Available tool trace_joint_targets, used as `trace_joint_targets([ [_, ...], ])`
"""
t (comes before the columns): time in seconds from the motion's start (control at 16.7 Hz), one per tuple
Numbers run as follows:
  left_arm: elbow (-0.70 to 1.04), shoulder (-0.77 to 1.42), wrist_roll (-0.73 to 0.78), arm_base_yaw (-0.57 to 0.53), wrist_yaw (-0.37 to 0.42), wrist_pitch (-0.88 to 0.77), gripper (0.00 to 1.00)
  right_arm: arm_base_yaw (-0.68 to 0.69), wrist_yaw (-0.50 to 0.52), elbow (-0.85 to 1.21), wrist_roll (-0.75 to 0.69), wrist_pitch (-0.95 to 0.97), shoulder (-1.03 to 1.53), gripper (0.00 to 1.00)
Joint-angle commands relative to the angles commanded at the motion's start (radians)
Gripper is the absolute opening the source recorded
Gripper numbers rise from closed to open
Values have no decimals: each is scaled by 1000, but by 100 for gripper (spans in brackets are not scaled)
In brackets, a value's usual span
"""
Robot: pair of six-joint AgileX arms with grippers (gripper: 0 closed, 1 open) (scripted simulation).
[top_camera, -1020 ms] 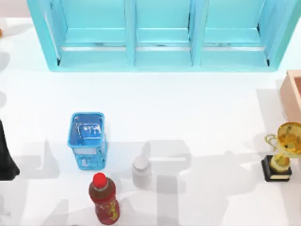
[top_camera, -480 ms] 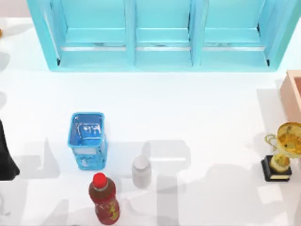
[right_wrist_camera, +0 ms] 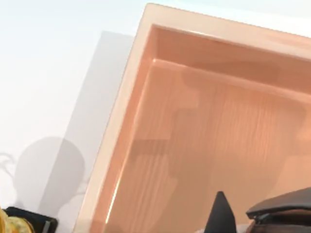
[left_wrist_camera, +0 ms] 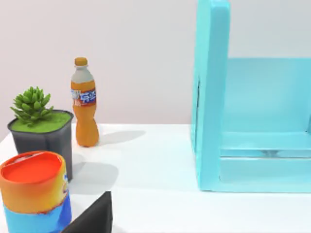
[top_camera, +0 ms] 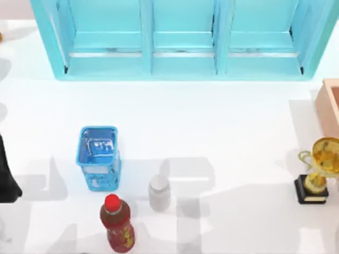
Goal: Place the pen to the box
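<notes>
- The right gripper (right_wrist_camera: 228,221) hangs over the inside of the box (right_wrist_camera: 204,145); in the right wrist view a dark pointed fingertip and a dark curved part sit above the box's wood-grained floor. Whether the fingers are parted or closed on anything, I cannot tell.
- The pen cannot be made out, so I cannot place it.
- In the top view the box (top_camera: 329,103) is a peach corner at the table's right edge, with the gold trophy (top_camera: 318,169) on its black base just nearer the camera.
- Near the front stand the red-capped bottle (top_camera: 117,222) and, beside it, the small white bottle (top_camera: 159,191); the blue mesh basket (top_camera: 98,157) is just behind them, to the left.
- The left arm (top_camera: 6,174) is a dark shape at the table's left edge (its grip cannot be judged).
- The left wrist view takes in an orange can (left_wrist_camera: 35,191), a potted succulent (left_wrist_camera: 41,128) and an orange soda bottle (left_wrist_camera: 85,109).
- Farthest back stands the cyan cabinet (top_camera: 180,39).
</notes>
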Motion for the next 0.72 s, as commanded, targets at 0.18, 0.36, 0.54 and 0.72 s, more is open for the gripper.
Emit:
trace_joint_targets([
  [0.18, 0, 0, 0, 0, 0, 0, 100, 12, 7, -36, 11, 39, 6, 0],
  [0.36, 0, 0, 0, 0, 0, 0, 100, 12, 7, -36, 11, 39, 6, 0],
  [0.54, 0, 0, 0, 0, 0, 0, 100, 12, 7, -36, 11, 39, 6, 23],
  [0.72, 0, 0, 0, 0, 0, 0, 100, 12, 7, -36, 11, 39, 6, 45],
])
